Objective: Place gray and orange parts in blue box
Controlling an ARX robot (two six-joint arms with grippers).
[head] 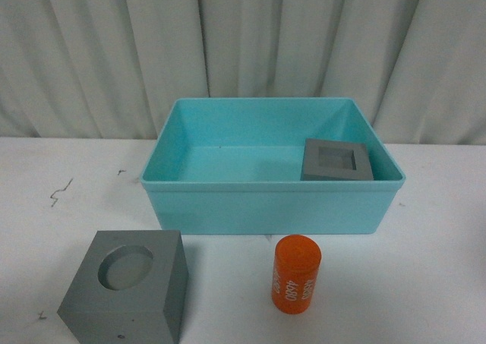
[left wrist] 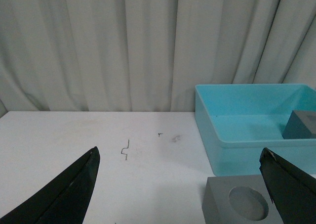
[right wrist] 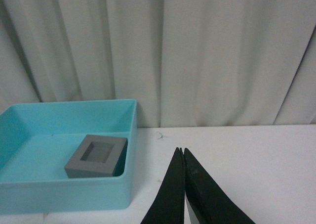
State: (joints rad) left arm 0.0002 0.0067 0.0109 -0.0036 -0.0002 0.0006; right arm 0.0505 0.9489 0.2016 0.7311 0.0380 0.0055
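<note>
On a white table (head: 425, 283), before a pale pleated curtain (head: 228, 40), stood a wide light-blue box (head: 266, 207) with a rimmed top edge. Inside it, at its right end and close to the right wall, sat a gray block with a square recess (head: 336, 162), recess facing up. Nearer the camera, on the bare tabletop left of the box's front, rested a gray block with a round recess (head: 125, 287), also recess up and apart from the box. To its right, just in front of the box's front wall, an orange cylinder (head: 295, 273) stood upright with white digits running up its side. A small dark scribble mark (head: 59, 192) showed on the table at the far left.

Seen from its wrist camera, the left gripper (left wrist: 178, 152) was spread wide, holding nothing, with the round-recess block below its right finger. Seen from the other wrist, the right gripper (right wrist: 180, 150) had its two dark fingers pressed together with nothing between them, above the table beside the box.
</note>
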